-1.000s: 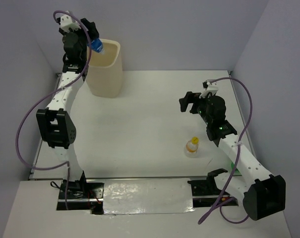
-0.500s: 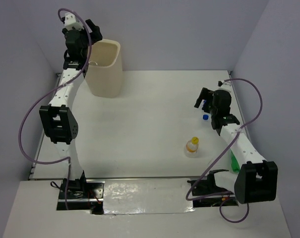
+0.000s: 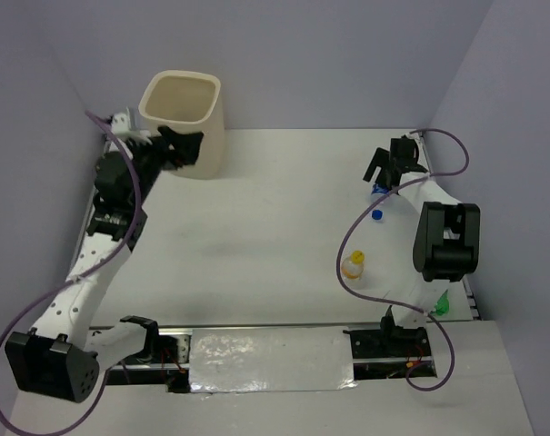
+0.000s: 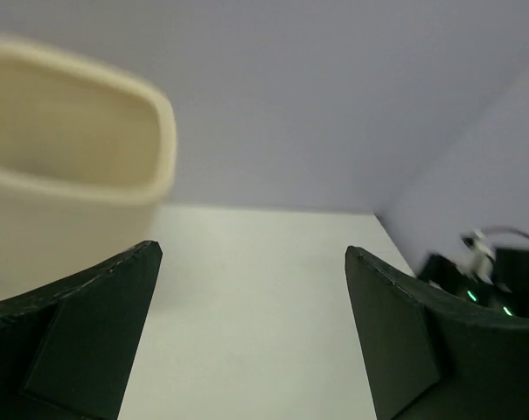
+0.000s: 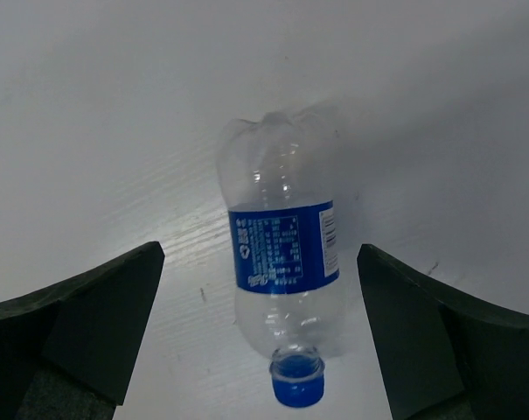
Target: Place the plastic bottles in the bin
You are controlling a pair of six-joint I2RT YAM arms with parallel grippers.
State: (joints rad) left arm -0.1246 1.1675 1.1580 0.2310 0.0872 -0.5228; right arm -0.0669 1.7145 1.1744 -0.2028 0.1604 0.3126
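Bottle (image 5: 286,262) with a blue label lies on its side at the table's (image 3: 275,227) far right, thin clear plastic, cap pointing near. The right claw (image 5: 260,254) hangs wide over it, seemingly lined up to straddle its round body. The left claw (image 4: 253,254), wide and empty, is beside the smooth cream bin (image 4: 72,175) at far left.

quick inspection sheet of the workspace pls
surface: white table; shiny strip along the near edge
job's things: bin upright at far left; blue-labelled bottle lying at far right; orange-capped bottle standing nearer; green bottle mostly hidden beside the right arm
clutter: nothing seen
grippers: left gripper open, empty, beside the bin; right gripper open above the blue-labelled bottle
cables: purple cables loop off both arms
surroundings: plain pale walls
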